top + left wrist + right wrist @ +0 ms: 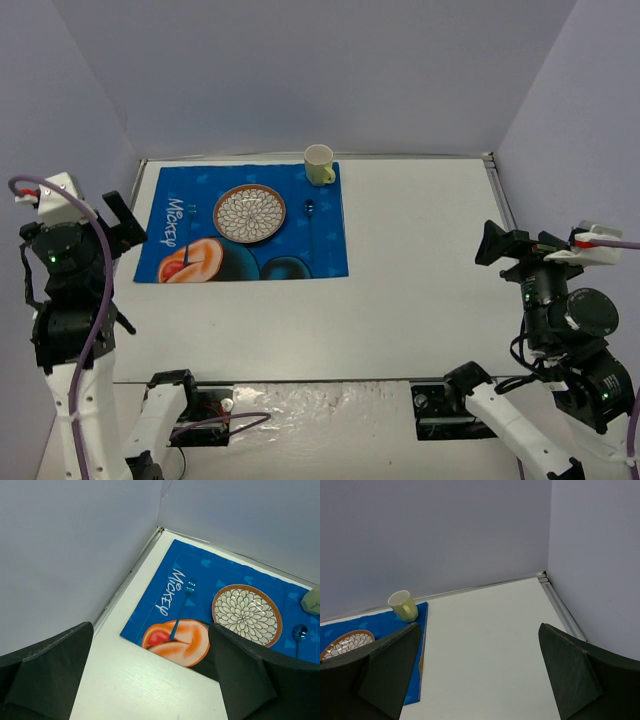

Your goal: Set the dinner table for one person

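Note:
The white dinner table point(430, 260) carries a blue cartoon placemat point(240, 225) at its far left. On the mat lie a patterned brown-rimmed plate point(250, 213), a blue fork point(187, 245) to its left and a blue spoon point(310, 212) to its right. A pale yellow mug point(319, 164) stands at the mat's far right corner. My left gripper point(125, 222) is open and empty, raised by the mat's left edge. My right gripper point(495, 243) is open and empty, raised at the right side. The left wrist view shows the fork point(181, 612) and plate point(246, 614); the right wrist view shows the mug point(403, 606).
Grey walls enclose the table on the left, back and right. A thin metal rim point(500, 195) runs along the table's edges. The arm bases and cables sit at the near edge point(320, 410).

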You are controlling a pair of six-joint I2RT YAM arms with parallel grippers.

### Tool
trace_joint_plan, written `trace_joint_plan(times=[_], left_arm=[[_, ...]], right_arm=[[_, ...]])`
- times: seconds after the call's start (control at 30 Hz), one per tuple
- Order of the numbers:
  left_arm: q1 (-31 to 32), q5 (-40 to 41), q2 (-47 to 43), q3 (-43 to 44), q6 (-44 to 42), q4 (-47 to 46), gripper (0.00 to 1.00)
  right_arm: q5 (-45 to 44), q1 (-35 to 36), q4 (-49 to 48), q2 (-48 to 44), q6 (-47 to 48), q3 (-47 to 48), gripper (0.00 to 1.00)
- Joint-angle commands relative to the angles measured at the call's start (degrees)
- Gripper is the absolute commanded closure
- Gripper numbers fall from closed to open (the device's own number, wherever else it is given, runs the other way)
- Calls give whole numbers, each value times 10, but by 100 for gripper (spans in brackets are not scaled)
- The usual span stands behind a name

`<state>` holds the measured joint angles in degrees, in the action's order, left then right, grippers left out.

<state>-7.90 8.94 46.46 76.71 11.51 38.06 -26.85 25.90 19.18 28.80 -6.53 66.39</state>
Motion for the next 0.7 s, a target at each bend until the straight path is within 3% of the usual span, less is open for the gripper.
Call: trace_joint_plan(times=[0.0, 0.13, 0.67], left_arm=[[1, 38, -42, -38, 55, 68, 3], [1, 57, -90, -41, 66, 92, 3], [13, 86, -138, -32, 53, 182, 3]], right_arm=[[-49, 30, -27, -6, 31, 1, 0], [-49, 40, -27, -29, 29, -10, 0], [12, 43, -26, -50, 21, -26, 0]])
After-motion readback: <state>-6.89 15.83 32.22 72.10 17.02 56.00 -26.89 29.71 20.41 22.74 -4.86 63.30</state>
